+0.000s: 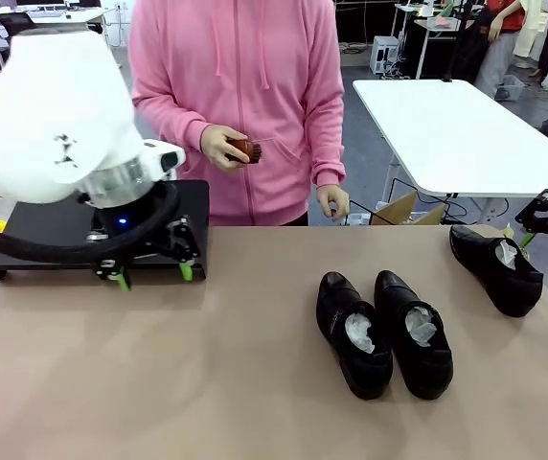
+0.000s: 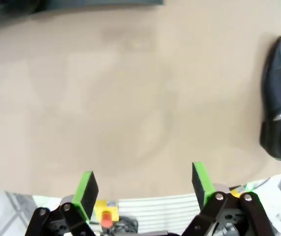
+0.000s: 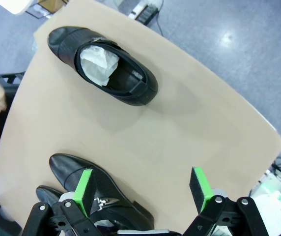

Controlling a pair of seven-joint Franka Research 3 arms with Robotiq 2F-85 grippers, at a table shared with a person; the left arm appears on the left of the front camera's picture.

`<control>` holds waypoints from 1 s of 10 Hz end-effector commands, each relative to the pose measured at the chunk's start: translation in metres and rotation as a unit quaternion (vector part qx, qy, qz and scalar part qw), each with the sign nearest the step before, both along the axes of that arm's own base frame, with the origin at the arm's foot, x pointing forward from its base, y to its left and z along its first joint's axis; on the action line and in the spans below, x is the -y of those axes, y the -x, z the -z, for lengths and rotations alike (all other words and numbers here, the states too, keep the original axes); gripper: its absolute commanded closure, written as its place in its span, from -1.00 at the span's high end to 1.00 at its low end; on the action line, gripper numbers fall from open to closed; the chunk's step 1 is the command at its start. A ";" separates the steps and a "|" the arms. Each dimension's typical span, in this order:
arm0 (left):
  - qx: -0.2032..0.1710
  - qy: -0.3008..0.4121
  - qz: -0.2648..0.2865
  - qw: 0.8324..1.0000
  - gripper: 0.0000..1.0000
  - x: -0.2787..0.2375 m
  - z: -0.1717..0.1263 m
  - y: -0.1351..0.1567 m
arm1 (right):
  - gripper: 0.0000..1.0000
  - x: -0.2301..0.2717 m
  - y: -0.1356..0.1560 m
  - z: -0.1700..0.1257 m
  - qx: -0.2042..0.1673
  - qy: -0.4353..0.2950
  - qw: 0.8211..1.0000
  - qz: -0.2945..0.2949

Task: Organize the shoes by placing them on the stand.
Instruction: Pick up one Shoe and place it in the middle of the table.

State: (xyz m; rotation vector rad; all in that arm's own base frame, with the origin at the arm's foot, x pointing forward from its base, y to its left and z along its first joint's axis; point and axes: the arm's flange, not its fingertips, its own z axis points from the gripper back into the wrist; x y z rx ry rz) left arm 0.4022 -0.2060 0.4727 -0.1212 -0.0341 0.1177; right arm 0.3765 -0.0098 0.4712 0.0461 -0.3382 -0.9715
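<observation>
Three glossy black shoes stuffed with white paper lie on the tan table. Two lie side by side in the middle (image 1: pixel 353 335) (image 1: pixel 414 332), and one lies at the far right (image 1: pixel 495 267). The matte-black stand (image 1: pixel 190 206) sits at the left with nothing visible on its exposed part. My left gripper (image 1: pixel 154 276) hangs open just in front of the stand; in the left wrist view its gripper (image 2: pixel 143 184) is empty over bare table, with a shoe (image 2: pixel 280 103) at the right edge. My right gripper (image 1: pixel 529 234) is open beside the far-right shoe (image 3: pixel 103 66); one of the middle shoes (image 3: pixel 101 196) lies by its left finger (image 3: pixel 84 189).
A person in a pink hoodie stands at the far edge holding a small brown brush (image 1: pixel 243 149). A white table (image 1: pixel 466 134) stands behind on the right. The table's right edge (image 3: pixel 258 120) is close to the right gripper.
</observation>
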 end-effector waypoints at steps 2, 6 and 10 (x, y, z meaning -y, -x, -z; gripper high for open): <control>0.010 0.040 -0.031 0.999 0.97 -0.053 0.000 -0.008 | 1.00 0.002 -0.002 0.000 0.007 0.000 1.000 -0.002; -0.006 0.005 -0.016 1.000 0.97 -0.025 -0.002 -0.005 | 1.00 0.040 -0.051 -0.017 0.001 -0.028 0.991 -0.129; -0.006 0.005 -0.016 1.000 0.97 -0.025 -0.002 -0.005 | 1.00 0.079 -0.126 -0.012 -0.010 -0.061 0.940 -0.335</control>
